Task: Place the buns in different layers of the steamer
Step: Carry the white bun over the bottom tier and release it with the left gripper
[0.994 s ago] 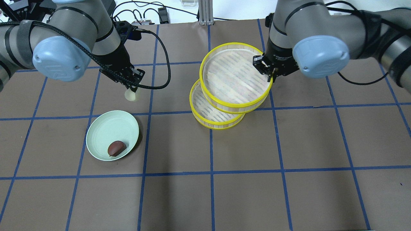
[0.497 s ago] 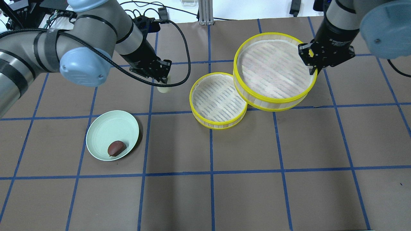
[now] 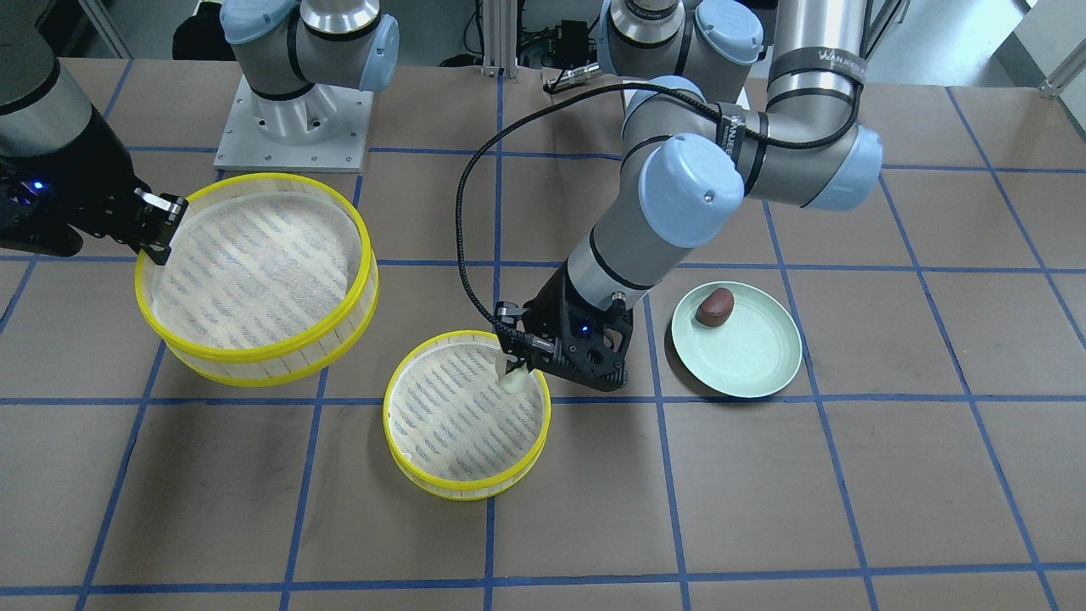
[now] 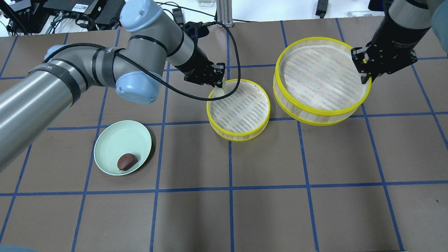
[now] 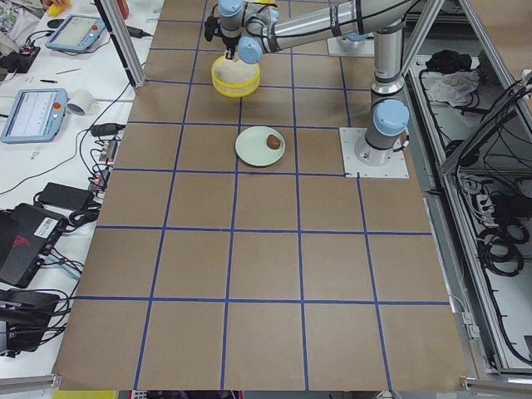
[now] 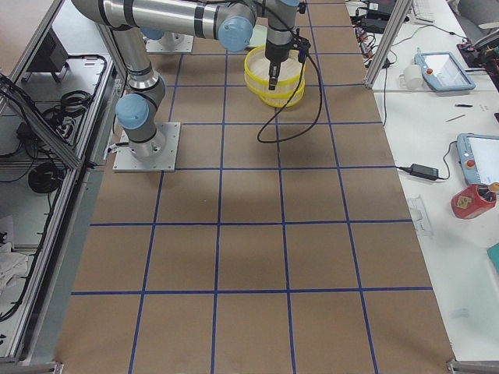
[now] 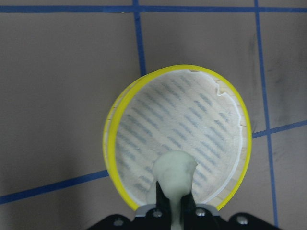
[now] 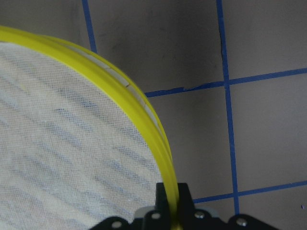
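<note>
Now | cream bun is pinched by left gripper just inside rim of lower layer | upper layer is clamped by right gripper | risk: bun may be dropped on rim if released here.

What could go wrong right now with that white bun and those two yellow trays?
The left pincer holds the white bun right by the rim of the tray on the table, not over its middle. If it lets go there, the bun might catch the rim and roll out. The right pincer grips the other tray by one spot on its thin rim, so it could tilt or slip.
</note>
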Available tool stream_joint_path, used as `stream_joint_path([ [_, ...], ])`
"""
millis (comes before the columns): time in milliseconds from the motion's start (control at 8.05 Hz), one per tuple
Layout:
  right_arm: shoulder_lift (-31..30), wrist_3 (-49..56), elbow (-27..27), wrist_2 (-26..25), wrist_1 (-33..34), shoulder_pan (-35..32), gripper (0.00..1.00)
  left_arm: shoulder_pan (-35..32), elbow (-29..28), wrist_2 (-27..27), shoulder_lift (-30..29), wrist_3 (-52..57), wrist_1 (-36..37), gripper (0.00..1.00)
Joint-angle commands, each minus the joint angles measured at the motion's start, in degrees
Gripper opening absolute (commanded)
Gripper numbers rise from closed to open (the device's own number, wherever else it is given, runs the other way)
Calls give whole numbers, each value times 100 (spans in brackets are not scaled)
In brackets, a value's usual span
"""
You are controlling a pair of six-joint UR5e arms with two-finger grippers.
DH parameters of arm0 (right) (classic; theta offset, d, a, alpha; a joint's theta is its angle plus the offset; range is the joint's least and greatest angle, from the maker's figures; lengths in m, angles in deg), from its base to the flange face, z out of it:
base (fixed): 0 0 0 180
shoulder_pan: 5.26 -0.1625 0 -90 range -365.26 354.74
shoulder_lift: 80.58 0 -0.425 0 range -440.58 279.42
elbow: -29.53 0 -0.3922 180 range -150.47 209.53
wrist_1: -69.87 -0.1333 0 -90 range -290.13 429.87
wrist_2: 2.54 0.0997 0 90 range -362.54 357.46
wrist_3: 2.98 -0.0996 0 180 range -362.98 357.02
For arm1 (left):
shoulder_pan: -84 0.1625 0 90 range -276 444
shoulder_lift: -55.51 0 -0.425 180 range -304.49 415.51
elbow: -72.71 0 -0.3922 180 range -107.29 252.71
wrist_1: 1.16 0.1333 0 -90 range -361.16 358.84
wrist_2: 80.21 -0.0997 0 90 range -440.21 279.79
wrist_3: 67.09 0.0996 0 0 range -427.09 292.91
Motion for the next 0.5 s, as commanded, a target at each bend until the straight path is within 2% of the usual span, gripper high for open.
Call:
stream_joint_path([
  [0,-19,67,1,-25,-70,41,16,-390,162,65,-480,-216,828,1],
  [124,-27,76,9,-16,-105,41,16,-391,154,116,-638,-225,882,23],
  [249,-19,76,10,-16,-105,41,16,-391,154,125,-796,-225,883,33],
  [373,-19,76,10,-16,-105,41,16,-391,137,91,-824,-225,883,59],
])
